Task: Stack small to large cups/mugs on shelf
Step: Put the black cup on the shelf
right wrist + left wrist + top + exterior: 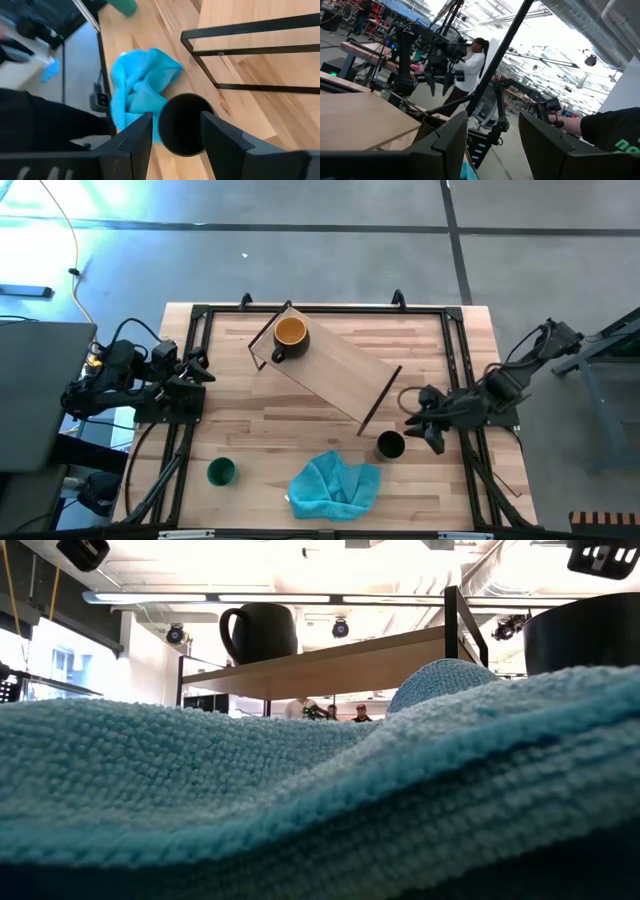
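A: Status of the right gripper [418,427]?
B: Fingers apart, nothing between them. It hangs over the table [300,425] just beside the black cup [390,445]; in the right wrist view the cup's dark mouth [186,124] sits beyond the gap between the fingers, not touching them.

A: Left gripper [200,369]?
B: Waiting at the table's left edge, fingers apart, empty.

A: Shelf [335,367]?
B: Lies diagonally across the far half of the table. The yellow-orange mug [290,333] stands on its far-left end, dark handle toward the near side.

A: Other items?
B: Green cup [221,472] stands near the front-left edge, well apart from the rest. The teal cloth [335,485] is crumpled at front centre, near the black cup, and fills most of the low view [300,800].
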Controlling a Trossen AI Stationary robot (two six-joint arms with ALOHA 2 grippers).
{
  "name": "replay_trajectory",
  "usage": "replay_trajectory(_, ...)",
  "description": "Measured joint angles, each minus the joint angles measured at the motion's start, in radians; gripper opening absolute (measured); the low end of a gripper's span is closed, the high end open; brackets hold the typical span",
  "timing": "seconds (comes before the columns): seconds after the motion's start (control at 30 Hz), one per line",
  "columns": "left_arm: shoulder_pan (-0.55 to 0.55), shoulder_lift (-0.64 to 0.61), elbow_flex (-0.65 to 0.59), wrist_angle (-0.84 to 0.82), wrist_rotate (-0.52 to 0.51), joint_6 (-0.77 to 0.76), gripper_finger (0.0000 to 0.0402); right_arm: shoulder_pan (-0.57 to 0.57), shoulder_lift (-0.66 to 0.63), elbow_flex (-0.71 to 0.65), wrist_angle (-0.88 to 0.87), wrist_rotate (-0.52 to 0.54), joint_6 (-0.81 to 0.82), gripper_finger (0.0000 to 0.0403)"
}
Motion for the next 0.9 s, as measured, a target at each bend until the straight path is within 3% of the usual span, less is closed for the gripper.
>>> replay_trajectory(0.47, 0.000, 0.001, 0.000, -0.023, 0.000, -0.007, 0.0166, -0.028, 0.161, 0.000, -0.063, -0.023, -0.009, 0.0158)
replay_trajectory(0.9, 0.000, 0.001, 0.000, -0.074, 0.000, -0.027, 0.0166, -0.095, 0.195, 0.000, -0.058, -0.061, -0.038, 0.0158)
